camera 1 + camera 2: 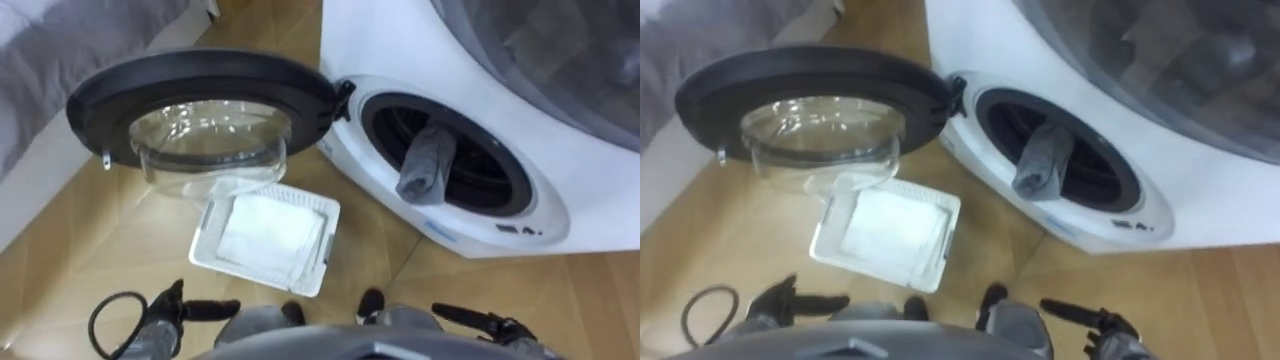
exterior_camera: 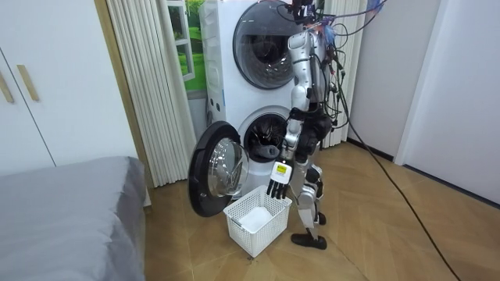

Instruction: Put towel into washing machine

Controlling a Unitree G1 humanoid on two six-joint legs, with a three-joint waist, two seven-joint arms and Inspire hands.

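Right of the swung-open door (image 1: 90, 100), the grey towel (image 1: 428, 165) droops over the near lip of the washing machine (image 1: 570, 190) drum, part in, part out. Left hand (image 1: 185, 308) and right hand (image 1: 472, 319) hang low, fingers loosely straight, holding nothing, with the white basket (image 1: 203, 250) on the floor just ahead.

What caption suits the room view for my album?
Robot stands at the open washing machine, a grey towel hanging half out, white basket at its feet.
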